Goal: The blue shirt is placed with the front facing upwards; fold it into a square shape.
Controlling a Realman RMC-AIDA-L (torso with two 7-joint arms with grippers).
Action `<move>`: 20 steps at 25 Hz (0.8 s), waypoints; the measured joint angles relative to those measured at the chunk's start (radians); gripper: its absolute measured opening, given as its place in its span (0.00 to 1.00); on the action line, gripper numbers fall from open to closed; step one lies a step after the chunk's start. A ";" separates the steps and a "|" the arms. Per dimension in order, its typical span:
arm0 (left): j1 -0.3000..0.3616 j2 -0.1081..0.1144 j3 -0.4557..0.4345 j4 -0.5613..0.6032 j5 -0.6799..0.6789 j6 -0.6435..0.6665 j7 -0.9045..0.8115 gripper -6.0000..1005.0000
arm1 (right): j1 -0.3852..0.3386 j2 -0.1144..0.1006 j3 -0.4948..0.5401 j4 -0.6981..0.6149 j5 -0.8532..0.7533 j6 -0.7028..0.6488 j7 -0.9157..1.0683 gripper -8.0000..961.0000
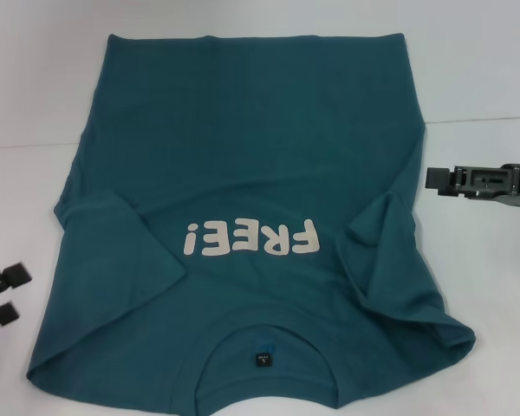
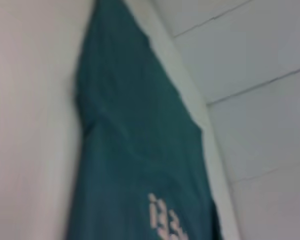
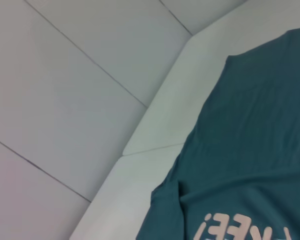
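Note:
The blue shirt lies spread on the white table, front up, with its collar and dark label nearest me. The white "FREE!" print reads upside down from here. Both sleeves lie rumpled against the body, one on the left and one on the right. My left gripper hovers at the shirt's left edge, open, holding nothing. Off the shirt's right edge hovers my right gripper, pointing towards the cloth and apart from it. The left wrist view shows the shirt, as does the right wrist view.
The table's far edge runs behind the shirt's hem. Both wrist views show the table's edge with the tiled floor beyond it. Bare white table lies to the left and right of the shirt.

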 joint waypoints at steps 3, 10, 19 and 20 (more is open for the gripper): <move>0.011 0.003 -0.002 0.020 0.030 -0.018 -0.056 0.93 | 0.000 0.000 0.000 0.000 -0.017 0.002 0.011 0.74; 0.005 0.012 0.002 0.043 0.159 -0.001 -0.121 0.93 | 0.010 -0.002 0.000 -0.001 -0.040 0.005 0.025 0.74; 0.000 0.012 0.007 0.029 0.189 -0.018 -0.152 0.93 | 0.011 -0.005 0.008 -0.001 -0.040 0.005 0.026 0.74; -0.001 0.012 0.007 0.024 0.193 -0.023 -0.154 0.93 | 0.011 -0.005 0.009 -0.001 -0.040 0.006 0.026 0.74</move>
